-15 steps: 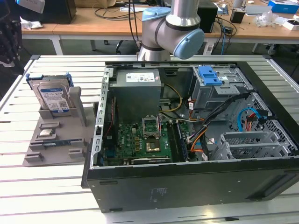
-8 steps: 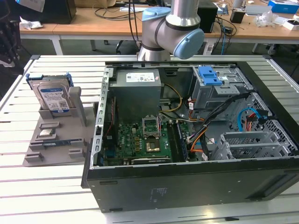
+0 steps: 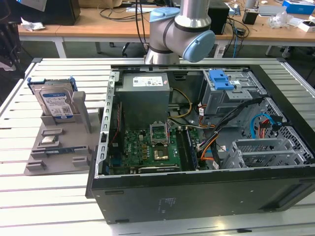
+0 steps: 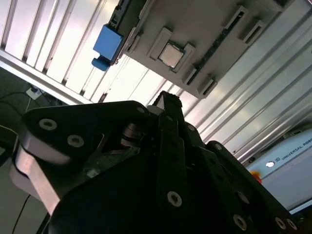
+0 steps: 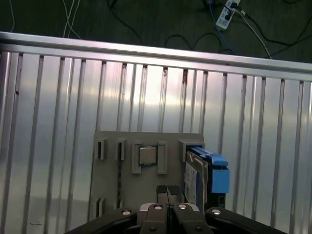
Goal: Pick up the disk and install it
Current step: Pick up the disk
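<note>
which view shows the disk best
The exterior view: the disk stands upright in the grey holder, label facing the camera. The first wrist view shows it edge-on; the second wrist view catches its blue rail.

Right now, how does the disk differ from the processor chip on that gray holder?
The disk stands on edge in a slot; the processor chip lies flat in a recess. The disk is the larger one, rectangular, with blue rails and a label; the processor chip is small, square, bare silver. Both sit on the gray holder, and the gripper touches neither.
</note>
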